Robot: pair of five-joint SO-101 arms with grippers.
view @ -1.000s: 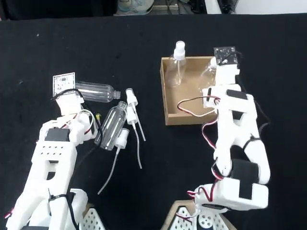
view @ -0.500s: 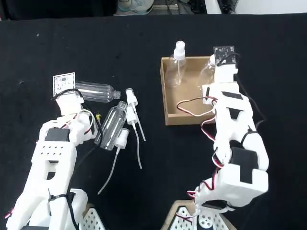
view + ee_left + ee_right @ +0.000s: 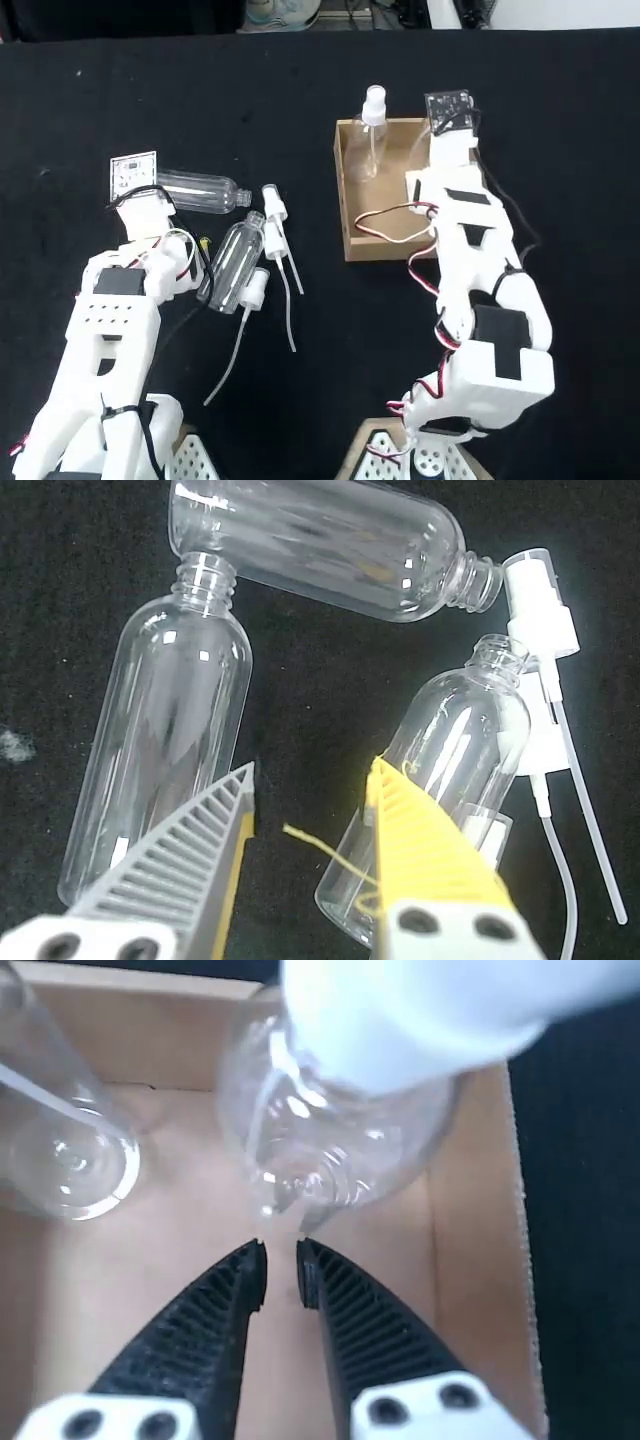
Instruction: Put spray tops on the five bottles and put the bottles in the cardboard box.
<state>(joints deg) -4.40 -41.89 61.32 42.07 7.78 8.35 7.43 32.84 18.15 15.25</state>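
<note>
Over by the box, the white right arm (image 3: 480, 260) has swung a little toward the box's middle since a second ago, while the white left arm (image 3: 110, 320) has not budged. Both stand on the black-covered table (image 3: 560, 150).

The shallow brown cardboard box (image 3: 375, 245) holds two clear plastic bottles, both upright and both capped with white spray tops. One capped bottle (image 3: 368, 140) stands at the far corner on the side nearer the left arm. The second capped bottle (image 3: 340, 1150) stands toward the opposite wall, just beyond the right gripper (image 3: 280, 1260). That gripper hangs over the box floor with its black jaws only a narrow gap apart and nothing between them.

Outside the box, three uncapped clear bottles lie on their sides near the left arm: a long one (image 3: 320, 540) lying crosswise, with two more, (image 3: 160, 760) and (image 3: 450, 770), pointing their necks at it. The left gripper (image 3: 310, 780) hovers above the dark gap between that pair, its grey and yellow jaws partly open and empty.

Loose white spray tops (image 3: 275, 205) with long thin dip tubes lie just beside the bottles.
</note>
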